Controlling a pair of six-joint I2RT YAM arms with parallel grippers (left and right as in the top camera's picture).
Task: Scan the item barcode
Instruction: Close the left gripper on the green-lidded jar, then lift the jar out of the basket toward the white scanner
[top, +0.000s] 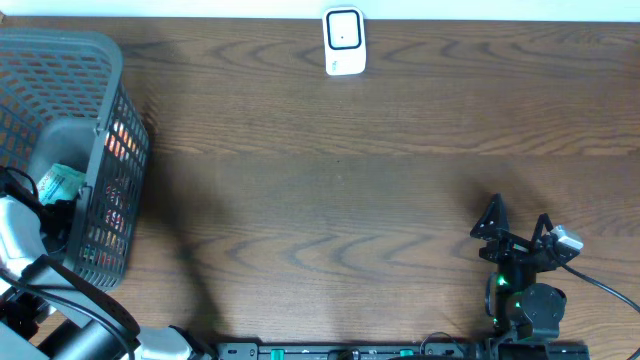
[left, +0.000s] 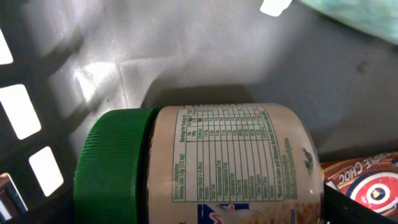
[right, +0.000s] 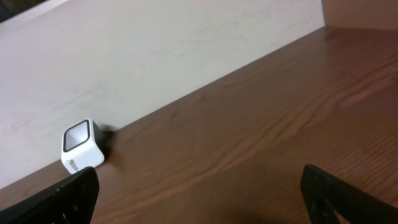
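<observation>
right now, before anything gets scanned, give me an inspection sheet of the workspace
surface: brown wooden table
job's things: white scanner at the far edge; jar with a green lid lying on its side in the grey basket, nutrition table facing up, no barcode showing
clutter: teal packet and chocolate packet, also in the basket
fingers: left fingers down in the basket at the jar, spread wide; right fingers open over the table, empty
cables: black cable trailing from the right arm
surroundings: pale wall behind the table
</observation>
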